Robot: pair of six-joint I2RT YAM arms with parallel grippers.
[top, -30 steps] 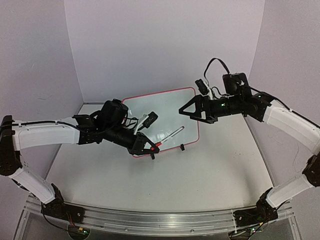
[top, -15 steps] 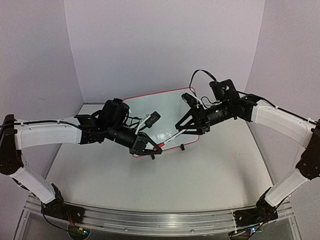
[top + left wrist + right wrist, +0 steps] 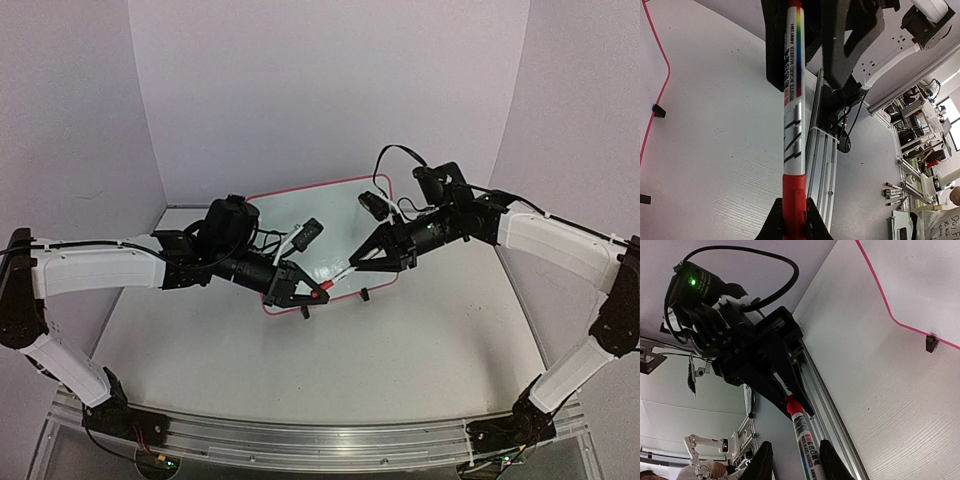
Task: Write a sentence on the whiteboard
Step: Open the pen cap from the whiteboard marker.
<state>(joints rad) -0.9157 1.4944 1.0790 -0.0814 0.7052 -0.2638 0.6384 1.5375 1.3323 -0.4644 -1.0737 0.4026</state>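
- Between the two pairs of fingers: a whiteboard marker (image 3: 338, 278). Its long axis runs straight from the left fingers to the right ones, just in front of the board's near edge. The capped writing end points toward the left fingers and the butt toward the right ones.
- Left gripper (image 3: 312, 293): fingers clamped on the red cap (image 3: 794, 200), which sits between their tips.
- Right gripper (image 3: 358, 266): fingers apart, one on each side of the white barrel. The right wrist view shows a gap on only one side, so there is no grip yet.
- Beyond both pairs of fingers: the whiteboard (image 3: 340, 210), propped on small black feet (image 3: 930, 343) on the table (image 3: 330, 370). Its long axis runs left to right and its face is turned toward the arms. No writing can be made out on the part that shows.
- Step in hand, as judged: uncapping the marker, ahead of any writing.
- Next move calls for the right fingers to close squarely on the barrel. A pull along the marker's axis, away from the left fingers, would follow, kept straight so the cap frees without the pen slipping.
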